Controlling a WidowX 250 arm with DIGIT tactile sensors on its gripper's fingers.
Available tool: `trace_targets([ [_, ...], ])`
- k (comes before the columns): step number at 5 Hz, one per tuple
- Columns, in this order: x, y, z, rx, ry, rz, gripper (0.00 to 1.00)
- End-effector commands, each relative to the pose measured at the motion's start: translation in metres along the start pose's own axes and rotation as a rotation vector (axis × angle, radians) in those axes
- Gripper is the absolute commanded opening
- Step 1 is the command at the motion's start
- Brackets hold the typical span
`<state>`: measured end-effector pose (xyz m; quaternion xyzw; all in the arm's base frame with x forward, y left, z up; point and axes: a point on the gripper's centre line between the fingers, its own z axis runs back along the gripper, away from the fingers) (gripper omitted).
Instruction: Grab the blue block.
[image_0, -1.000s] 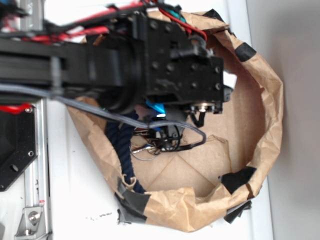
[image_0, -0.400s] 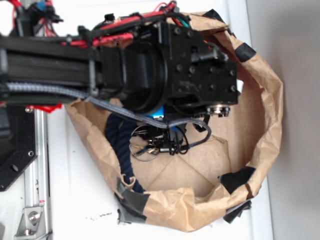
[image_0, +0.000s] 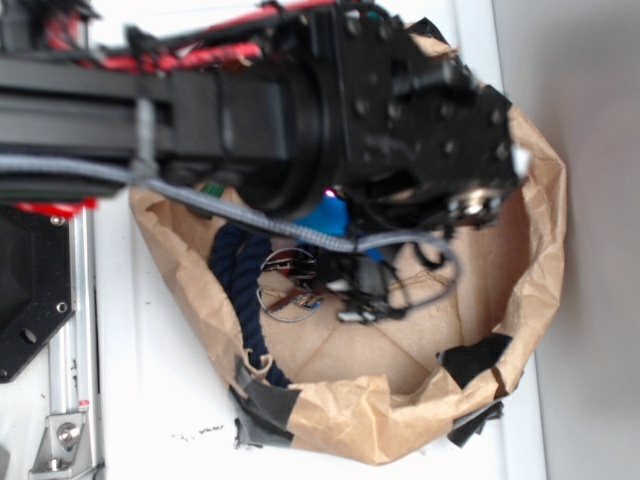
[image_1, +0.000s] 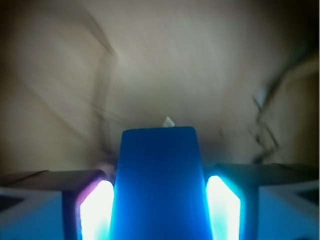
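Note:
The blue block (image_1: 159, 185) fills the space between my two fingers in the wrist view, and both glowing pads (image_1: 95, 210) press against its sides. In the exterior view a patch of the blue block (image_0: 325, 218) shows just under the black wrist, over the brown paper bag (image_0: 535, 200). My gripper (image_0: 340, 225) is mostly hidden there by the arm. It is shut on the block and holds it above the bag's floor.
A dark navy braided rope (image_0: 240, 290) lies along the bag's left wall. Tangled wires and small metal rings (image_0: 300, 285) lie on the bag floor. Black tape patches (image_0: 475, 360) mark the crumpled rim. The arm's grey cable (image_0: 250, 215) hangs across the bag.
The arm has moved to the right and up over the bag. More of the blue block shows under the wrist, lifted with the gripper.

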<state>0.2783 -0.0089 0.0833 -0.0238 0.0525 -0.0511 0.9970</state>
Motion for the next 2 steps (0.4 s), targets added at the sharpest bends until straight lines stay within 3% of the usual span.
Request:
trace_targets([
  [1,-0.0079,-0.0035,0.0509,0.007,-0.140,0.012,0.00],
  [2,-0.0155,-0.0020,0.0526,0.026,-0.153,0.022,0.00],
])
